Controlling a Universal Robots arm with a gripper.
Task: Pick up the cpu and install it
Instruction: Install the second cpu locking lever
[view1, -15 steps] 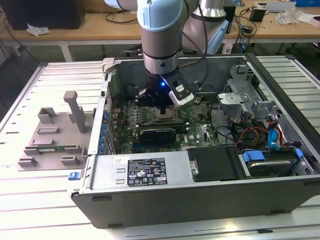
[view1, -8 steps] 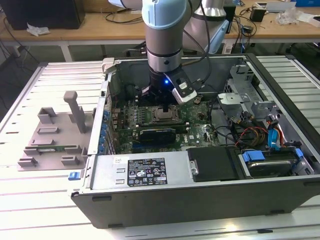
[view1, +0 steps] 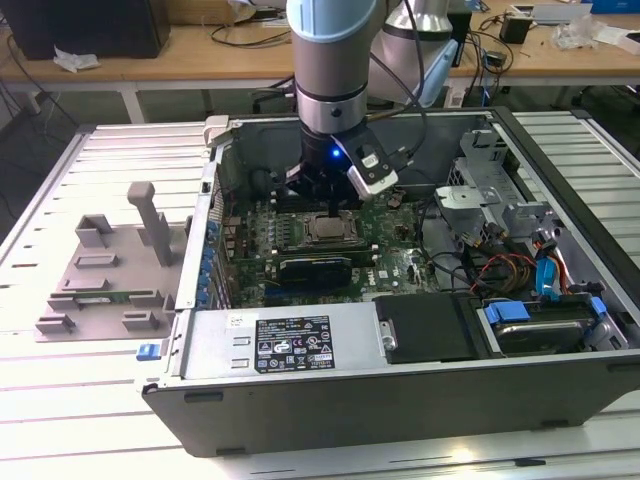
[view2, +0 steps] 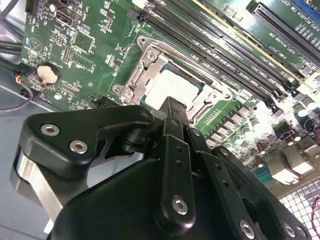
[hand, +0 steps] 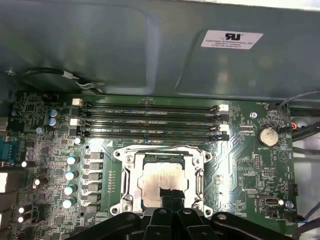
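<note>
In both wrist views the black gripper (hand: 170, 196) is closest to the camera. Its fingers (view2: 172, 112) come together into one narrow tip, pressed shut, with nothing held between them. This tip stands just above the near edge of the cpu (hand: 159, 181), but if it touches the metal top I cannot tell.

The cpu lies flat inside the socket frame (hand: 127, 172) (the square metal frame with screws at its corners) on the green motherboard (hand: 250, 170). In the second wrist view its dull silver top (view2: 170, 87) looks bright and sits level in the frame.

Beyond the socket, in the first wrist view, run the long memory slots (hand: 150, 120), parallel to each other, and a round coin battery (hand: 268, 135) sits on the board to one side. Behind them rises the grey wall of the computer case (hand: 125, 45).

In the exterior view the arm (view1: 330, 60) reaches down into the open case (view1: 400, 400), over the cpu (view1: 328, 228). At the exterior view's left a grey fixture (view1: 110, 270) lies on the table (view1: 60, 400), right beside the case.
</note>
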